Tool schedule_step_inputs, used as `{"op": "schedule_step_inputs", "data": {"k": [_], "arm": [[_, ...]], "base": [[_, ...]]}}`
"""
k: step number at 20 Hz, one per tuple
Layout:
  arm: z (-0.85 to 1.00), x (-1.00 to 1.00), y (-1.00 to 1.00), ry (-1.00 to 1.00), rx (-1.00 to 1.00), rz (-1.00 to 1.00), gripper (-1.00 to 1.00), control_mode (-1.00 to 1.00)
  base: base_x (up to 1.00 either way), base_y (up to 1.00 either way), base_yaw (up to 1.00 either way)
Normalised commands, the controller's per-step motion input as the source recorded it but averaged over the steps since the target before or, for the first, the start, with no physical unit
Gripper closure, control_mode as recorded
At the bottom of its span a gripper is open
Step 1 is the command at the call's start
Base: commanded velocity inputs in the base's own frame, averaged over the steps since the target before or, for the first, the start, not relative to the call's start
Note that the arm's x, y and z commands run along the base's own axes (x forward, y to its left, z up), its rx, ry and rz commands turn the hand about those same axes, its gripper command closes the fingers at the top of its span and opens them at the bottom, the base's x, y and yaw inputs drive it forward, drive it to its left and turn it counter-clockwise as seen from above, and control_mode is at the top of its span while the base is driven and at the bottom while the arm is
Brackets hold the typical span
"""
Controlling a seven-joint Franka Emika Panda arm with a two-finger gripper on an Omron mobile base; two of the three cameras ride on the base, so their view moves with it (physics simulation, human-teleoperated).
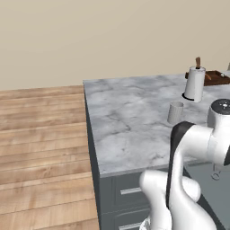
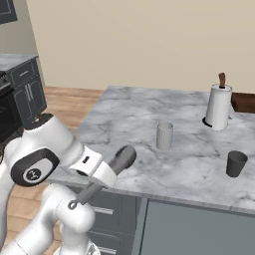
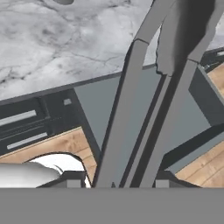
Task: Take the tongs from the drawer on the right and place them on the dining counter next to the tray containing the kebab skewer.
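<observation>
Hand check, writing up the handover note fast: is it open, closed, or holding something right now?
Hand: closed on the tongs, lifted above the open drawer.

Bright, even, diffuse light fills all three rendered views, with no visible lamp and no glare. Shadows are soft and faint: a small dark ring sits under the paper-towel roll (image 1: 195,84) on the marble dining counter (image 1: 130,121), and the cabinet fronts below the counter edge fall into shade. In the hand view the tongs (image 3: 144,109) sit very close, large and slightly soft-edged. Edges everywhere look slightly pixelated; straight lines stay straight toward the frame borders.
</observation>
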Motion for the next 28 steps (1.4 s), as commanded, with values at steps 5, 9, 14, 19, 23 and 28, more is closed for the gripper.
{"op": "schedule_step_inputs", "data": {"k": [5, 9, 14, 19, 23, 28], "arm": [[0.38, 0.19, 1.00, 0.00, 0.16, 0.05, 1.00, -1.00], [0.30, 0.08, 0.87, -0.08, 0.32, 0.09, 1.00, -1.00], [0.36, 0.00, 0.11, -0.11, 0.52, 0.10, 1.00, -1.00], [0.17, 0.00, -0.12, -0.15, 0.38, 0.03, 1.00, -1.00], [0.00, 0.06, 0.00, -0.02, 0.00, 0.00, 1.00, -1.00], [0.36, 0.46, 0.34, -0.25, 0.00, -0.01, 1.00, -1.00]], "base": [[0.00, 0.00, 0.00], [0.00, 0.00, 0.00], [0.00, 0.00, 0.00], [0.00, 0.00, 0.00], [0.00, 0.00, 0.00], [0.00, 0.00, 0.00]]}}
